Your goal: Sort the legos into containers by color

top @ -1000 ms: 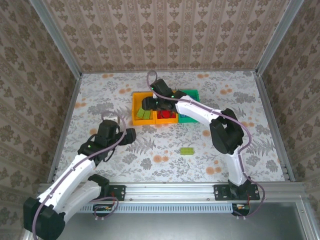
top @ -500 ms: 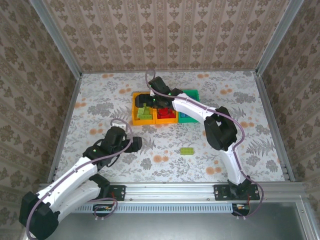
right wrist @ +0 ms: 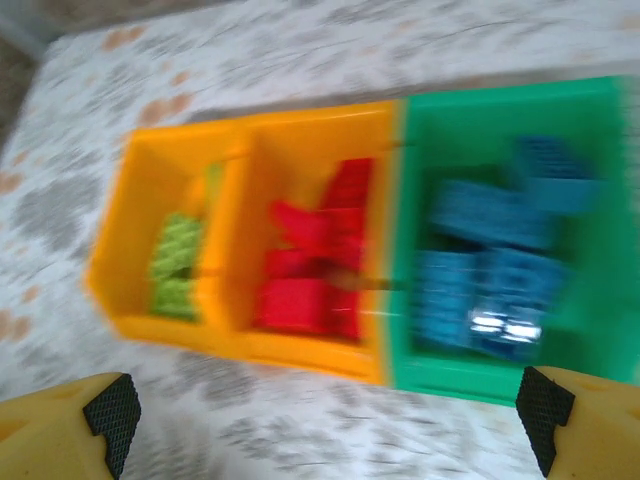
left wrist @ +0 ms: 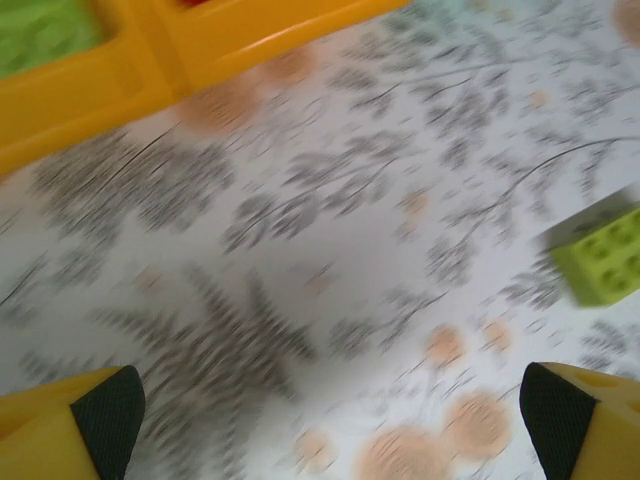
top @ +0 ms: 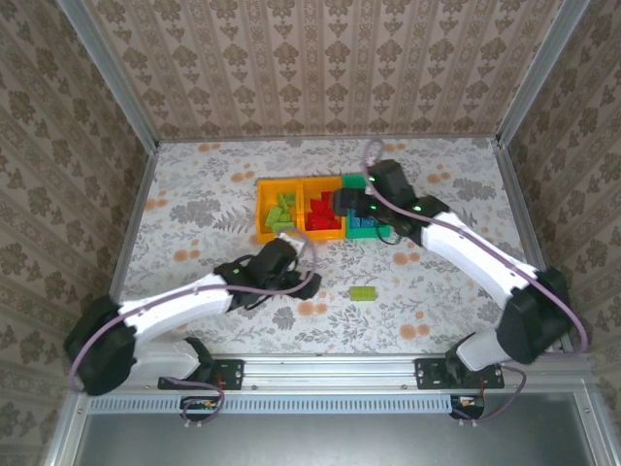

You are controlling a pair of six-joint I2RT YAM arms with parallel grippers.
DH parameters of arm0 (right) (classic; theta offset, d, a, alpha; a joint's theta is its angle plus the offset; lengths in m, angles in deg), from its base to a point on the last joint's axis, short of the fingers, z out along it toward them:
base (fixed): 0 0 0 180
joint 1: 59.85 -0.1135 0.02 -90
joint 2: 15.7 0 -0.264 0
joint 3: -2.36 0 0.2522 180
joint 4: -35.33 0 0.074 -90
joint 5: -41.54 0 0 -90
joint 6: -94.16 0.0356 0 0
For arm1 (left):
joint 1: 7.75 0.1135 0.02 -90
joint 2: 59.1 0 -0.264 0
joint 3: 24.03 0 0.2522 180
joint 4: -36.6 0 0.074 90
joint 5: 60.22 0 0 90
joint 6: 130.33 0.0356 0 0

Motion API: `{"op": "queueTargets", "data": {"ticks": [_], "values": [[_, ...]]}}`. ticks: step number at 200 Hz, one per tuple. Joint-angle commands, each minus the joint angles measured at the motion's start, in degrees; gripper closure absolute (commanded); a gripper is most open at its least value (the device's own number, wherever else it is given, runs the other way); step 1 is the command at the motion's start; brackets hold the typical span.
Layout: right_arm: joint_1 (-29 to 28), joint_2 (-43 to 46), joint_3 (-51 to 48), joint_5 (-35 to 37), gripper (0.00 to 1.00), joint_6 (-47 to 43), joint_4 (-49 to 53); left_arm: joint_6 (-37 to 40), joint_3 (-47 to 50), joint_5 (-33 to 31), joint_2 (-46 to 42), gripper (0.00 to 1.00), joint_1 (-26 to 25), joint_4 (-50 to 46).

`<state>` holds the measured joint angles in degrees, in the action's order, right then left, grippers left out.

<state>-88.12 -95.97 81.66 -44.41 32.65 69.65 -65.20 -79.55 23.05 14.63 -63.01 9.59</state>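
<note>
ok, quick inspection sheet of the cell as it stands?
surface: floral-patterned table, flat, no spills seen.
job's things: left bin holds lime bricks; middle bin holds red bricks; green bin holds blue bricks. The bins sit side by side. One loose lime brick lies on the table in front of them.
clutter: nothing seen.
grippers: left claw open, empty, low over the table near the loose brick; right claw open, empty, above the bins.
cables: purple cable along each arm, no snag seen.
surroundings: wallpapered walls, metal frame rail at the near edge.
</note>
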Motion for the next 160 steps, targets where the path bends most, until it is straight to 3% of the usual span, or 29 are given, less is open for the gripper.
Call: {"op": "queueTargets", "data": {"ticks": [1, 33, 65, 107, 160], "values": [[2.30, 5.34, -7.61, 6.37, 0.00, 1.21, 6.24, -2.49, -7.14, -3.44, 6.73, 0.00, -3.93, -0.78], [0.96, 12.28, -17.21, 2.00, 0.00, 7.76, 9.80, -8.59, -6.62, -5.73, 10.64, 0.00, -3.93, 2.43], [-7.06, 15.66, -24.80, 3.28, 0.00, 16.74, 9.18, -10.53, -3.94, -7.35, 9.22, 0.00, -3.01, 2.16], [-15.35, 11.70, -29.06, 4.94, 0.00, 25.78, 4.21, -11.69, -0.33, -7.96, 6.46, 0.00, -2.41, 2.71], [-20.55, 2.73, -25.84, 6.45, 0.00, 24.10, 1.94, -12.07, 0.86, -7.67, 5.88, 0.00, -2.09, 2.71]]}}
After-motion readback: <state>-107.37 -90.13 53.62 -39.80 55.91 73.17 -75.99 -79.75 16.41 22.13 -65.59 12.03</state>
